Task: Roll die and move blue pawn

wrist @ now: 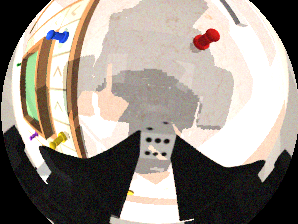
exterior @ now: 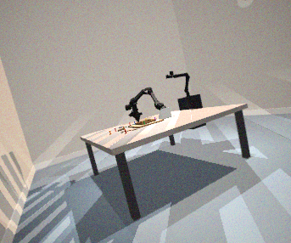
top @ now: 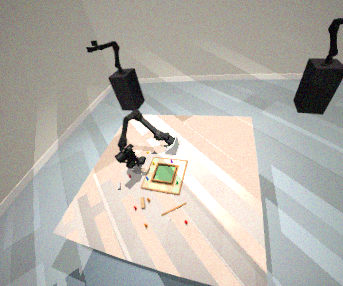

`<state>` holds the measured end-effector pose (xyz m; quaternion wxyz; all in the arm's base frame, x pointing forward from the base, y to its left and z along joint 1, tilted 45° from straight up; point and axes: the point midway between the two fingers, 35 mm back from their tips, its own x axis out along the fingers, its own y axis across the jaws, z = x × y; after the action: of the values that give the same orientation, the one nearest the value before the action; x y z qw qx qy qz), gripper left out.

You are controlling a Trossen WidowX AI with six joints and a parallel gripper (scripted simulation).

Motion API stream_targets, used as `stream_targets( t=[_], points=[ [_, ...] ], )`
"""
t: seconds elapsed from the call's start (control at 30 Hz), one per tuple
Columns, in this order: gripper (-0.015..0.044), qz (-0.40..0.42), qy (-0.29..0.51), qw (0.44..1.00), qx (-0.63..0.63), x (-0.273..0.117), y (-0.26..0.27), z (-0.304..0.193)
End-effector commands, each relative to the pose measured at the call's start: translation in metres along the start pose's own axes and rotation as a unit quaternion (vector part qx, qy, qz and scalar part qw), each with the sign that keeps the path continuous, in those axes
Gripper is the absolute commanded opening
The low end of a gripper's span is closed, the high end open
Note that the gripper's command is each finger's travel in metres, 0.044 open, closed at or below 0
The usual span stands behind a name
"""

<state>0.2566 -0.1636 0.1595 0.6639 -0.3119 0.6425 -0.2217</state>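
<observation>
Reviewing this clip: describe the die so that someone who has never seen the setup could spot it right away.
Start at the wooden game board with the green tray on the table, then go to the black gripper just off the board's edge. The die is the small pale cube clamped between its fingers. Its black pips set it apart from the coloured pawns nearby.

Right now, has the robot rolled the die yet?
Not yet. The hand is shut on the white die, beside the board, above the table. Left to do: drop it into the green tray, move the blue pawn, then let go and pull away.
</observation>
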Motion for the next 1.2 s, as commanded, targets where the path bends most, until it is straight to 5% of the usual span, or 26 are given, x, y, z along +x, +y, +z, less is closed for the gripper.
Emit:
stream_targets(
  t=[0.0, 0.6, 1.17],
  points=[
    [0.0, 0.001, -0.004, 1.0, 0.005, -0.019, -0.002, 0.005],
    [0.0, -0.003, -0.002, 1.0, -0.003, -0.11, -0.005, 0.0],
    [0.0, 0.01, -0.008, 0.972, -0.235, -0.097, 0.068, 0.039]
  ],
)
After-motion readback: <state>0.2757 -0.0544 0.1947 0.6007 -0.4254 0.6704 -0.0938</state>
